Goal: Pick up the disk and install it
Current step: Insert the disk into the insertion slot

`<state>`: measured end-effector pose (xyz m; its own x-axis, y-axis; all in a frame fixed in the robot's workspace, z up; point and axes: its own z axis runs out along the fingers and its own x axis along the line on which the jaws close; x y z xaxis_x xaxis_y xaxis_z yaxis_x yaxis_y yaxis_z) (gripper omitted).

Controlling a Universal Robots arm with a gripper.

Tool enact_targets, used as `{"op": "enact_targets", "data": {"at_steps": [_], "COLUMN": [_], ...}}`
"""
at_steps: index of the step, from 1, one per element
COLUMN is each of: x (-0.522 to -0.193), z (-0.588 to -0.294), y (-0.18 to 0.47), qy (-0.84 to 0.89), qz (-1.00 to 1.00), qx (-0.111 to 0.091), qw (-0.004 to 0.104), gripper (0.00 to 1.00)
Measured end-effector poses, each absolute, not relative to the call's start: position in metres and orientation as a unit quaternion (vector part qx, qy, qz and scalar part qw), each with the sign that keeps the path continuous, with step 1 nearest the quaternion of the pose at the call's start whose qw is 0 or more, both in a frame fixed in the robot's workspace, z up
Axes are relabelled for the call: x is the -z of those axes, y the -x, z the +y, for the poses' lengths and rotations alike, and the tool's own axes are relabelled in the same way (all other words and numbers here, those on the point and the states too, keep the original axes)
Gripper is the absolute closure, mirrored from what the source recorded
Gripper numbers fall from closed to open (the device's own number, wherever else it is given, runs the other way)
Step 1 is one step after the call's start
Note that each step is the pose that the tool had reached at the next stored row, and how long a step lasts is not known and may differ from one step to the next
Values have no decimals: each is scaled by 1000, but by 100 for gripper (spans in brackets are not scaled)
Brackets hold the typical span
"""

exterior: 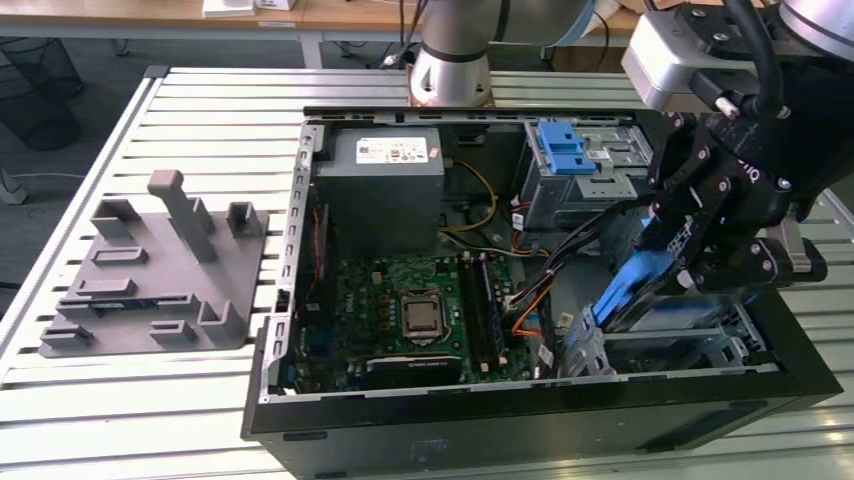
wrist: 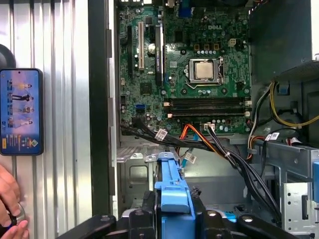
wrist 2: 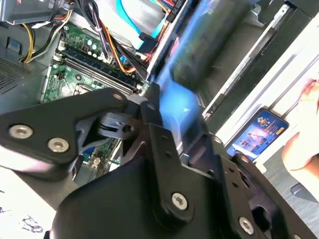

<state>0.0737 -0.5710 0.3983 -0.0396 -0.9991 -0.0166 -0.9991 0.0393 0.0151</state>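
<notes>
- Gripper: black, two-fingered, on the exterior view's right side of the scene, over the near right part of the open computer case. Its fingers are closed onto the disk, one on each flat side, as the first wrist view shows.
- Disk: held off the table, standing on edge and tilted, with its blue frame facing the exterior view. Its lower end is down at the metal drive cage in the near right corner of the case. Whether it touches the cage cannot be told. In the first wrist view the blue frame sits between the fingers, and in the second wrist view it is a blue blur.
- Motherboard: green, flat on the case floor, left of the disk, with the bare processor near its middle.
- Power-supply box: grey with a white sticker, at the far left of the case interior.
- Blue latch: ridged, on the far right bay, well apart from the disk.
- Cable bundle: black, orange and yellow leads running between motherboard and drive cage.
- Grey fixture: moulded block with upright posts, on the slatted table, left of the case.
- Phone: lying screen-up on the table slats beside the case.
- Person's hand: just beside the phone, resting at the table.
- Arm base: at the far edge of the table, behind the case.
</notes>
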Motion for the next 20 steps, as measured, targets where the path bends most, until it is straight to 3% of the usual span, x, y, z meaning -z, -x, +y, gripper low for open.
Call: {"op": "enact_targets", "data": {"at_steps": [1,11,12,13,16,20], "x": [-398,-396,-395,-395,-394,-393], "z": [-571,-571,-571,-571,-571,-571], "y": [-74,-74,-74,-74,-74,-74], "qy": [693,693,693,693,693,693], "qz": [721,721,721,721,721,721], "qx": [-11,-11,-11,-11,-11,-11], "qw": [1,1,1,1,1,1], "gripper": [55,57,63,63,81,89]}}
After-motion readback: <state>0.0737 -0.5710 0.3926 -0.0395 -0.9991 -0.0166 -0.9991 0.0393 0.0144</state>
